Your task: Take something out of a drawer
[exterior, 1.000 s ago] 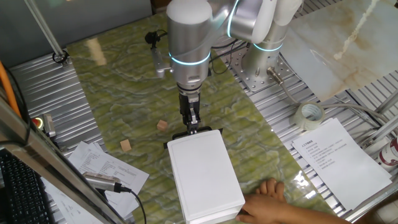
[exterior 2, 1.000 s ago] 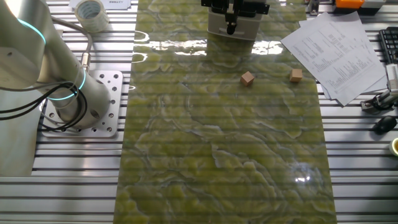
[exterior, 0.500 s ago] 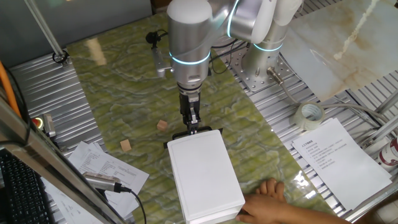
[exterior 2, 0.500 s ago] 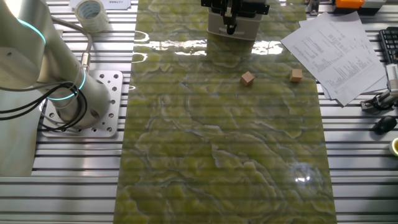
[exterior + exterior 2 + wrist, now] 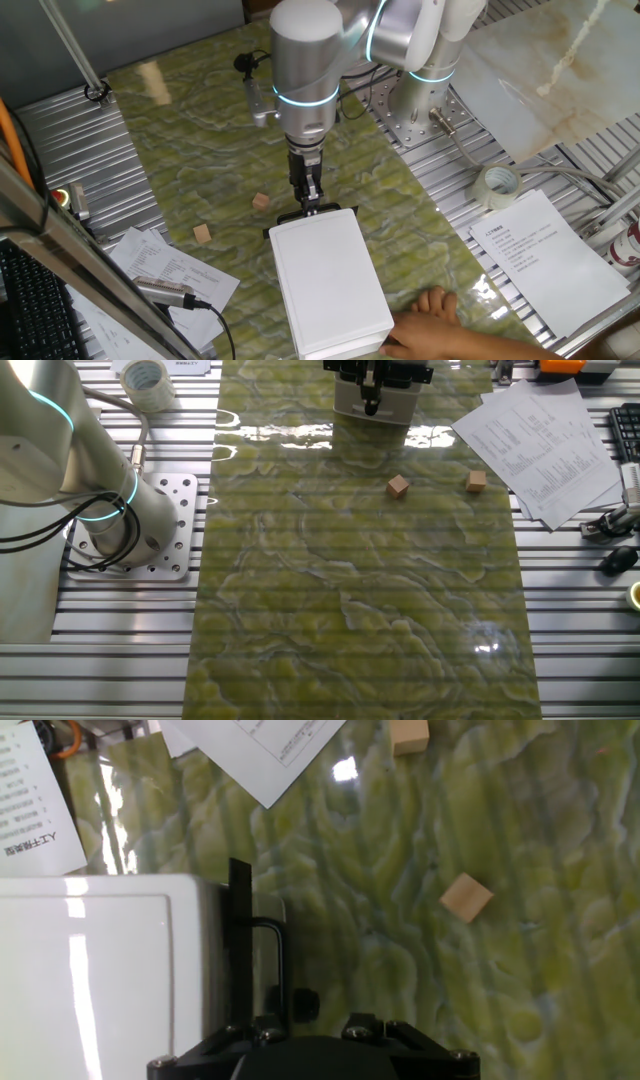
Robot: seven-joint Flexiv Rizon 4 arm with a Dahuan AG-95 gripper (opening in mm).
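Two cubes (image 5: 262,201) (image 5: 202,234), one box (image 5: 328,283), one hand (image 5: 310,203).

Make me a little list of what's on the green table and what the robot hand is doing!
box: long white box, black front edge
drawer: looks closed or barely out
gripper: gripper at the black handle; open or shut is unclear
cubes: two tan cubes on the green mat, beside the box
person: a hand at the box's far end
other: papers, tape roll
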